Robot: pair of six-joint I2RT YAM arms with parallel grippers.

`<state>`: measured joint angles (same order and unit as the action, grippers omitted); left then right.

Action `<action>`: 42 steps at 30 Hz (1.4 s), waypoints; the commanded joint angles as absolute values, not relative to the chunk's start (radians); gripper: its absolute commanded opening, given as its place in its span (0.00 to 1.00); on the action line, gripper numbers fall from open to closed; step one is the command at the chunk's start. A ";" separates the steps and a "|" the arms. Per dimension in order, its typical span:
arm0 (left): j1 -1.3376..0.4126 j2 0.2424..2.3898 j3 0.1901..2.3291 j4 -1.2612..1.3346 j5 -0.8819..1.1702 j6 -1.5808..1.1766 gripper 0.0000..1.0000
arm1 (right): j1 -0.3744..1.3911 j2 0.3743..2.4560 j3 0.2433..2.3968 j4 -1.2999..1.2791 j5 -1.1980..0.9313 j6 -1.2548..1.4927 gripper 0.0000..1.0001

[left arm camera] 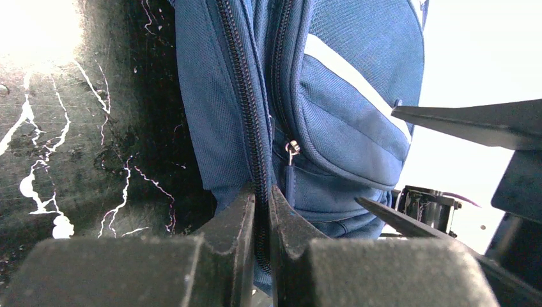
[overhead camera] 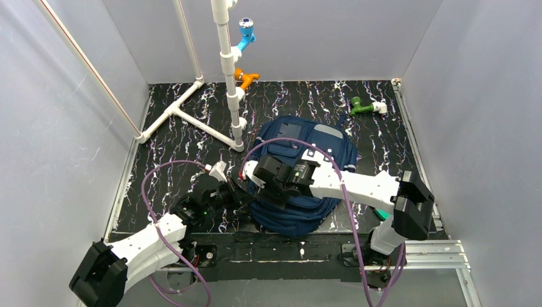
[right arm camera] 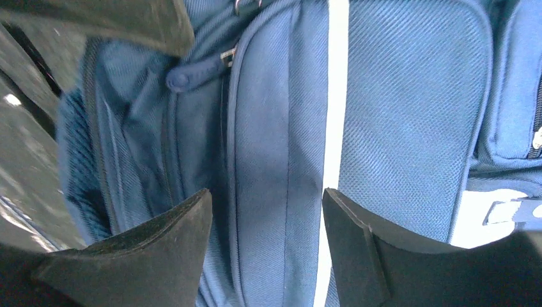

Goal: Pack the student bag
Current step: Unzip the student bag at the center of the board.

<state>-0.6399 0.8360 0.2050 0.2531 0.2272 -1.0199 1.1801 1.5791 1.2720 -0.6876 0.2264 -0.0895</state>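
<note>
- left arm (overhead camera: 150, 240): white link shells, black joint housings; chunky black block at its outer end, 7 o'clock in top view
- right arm (overhead camera: 358, 184): same white/black build; black block at 4 o'clock, teal patch (overhead camera: 382, 215) just under it
- purple cable (overhead camera: 143, 190) looped off each arm
- left gripper (left arm camera: 261, 195): matte black wedge fingers, grainy surface
- right gripper (right arm camera: 265, 192): black tapered fingers, same rough finish

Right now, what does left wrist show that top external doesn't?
Left wrist only: left gripper, jaws pinched on the zipper track of the student bag, a zip pull hanging beside. Top external only: white pipe stand, blue fitting, orange fitting, green fitting. Both: the bag on the black marbled table.
</note>
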 commanded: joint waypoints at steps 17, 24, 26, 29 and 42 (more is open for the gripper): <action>-0.649 0.711 0.356 0.031 0.248 -0.860 0.20 | 1.276 1.399 1.114 -0.489 0.645 -0.184 0.01; -0.653 0.745 0.586 -0.104 0.265 -0.554 0.48 | 1.223 1.307 1.046 -0.430 0.468 -0.146 0.01; -0.674 0.775 0.602 -0.088 0.250 -0.482 0.51 | 1.191 1.277 1.030 -0.404 0.416 -0.131 0.01; -0.721 0.808 0.604 -0.082 0.213 -0.367 0.52 | 1.139 1.245 1.021 -0.389 0.340 -0.108 0.01; -0.733 0.988 0.613 -0.016 0.199 -0.273 0.38 | 1.072 1.218 1.001 -0.390 0.252 -0.080 0.01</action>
<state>-0.7300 0.9497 0.5949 -0.0414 0.2241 -0.3088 1.0920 1.2533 0.9905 -0.4416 0.2375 -0.0925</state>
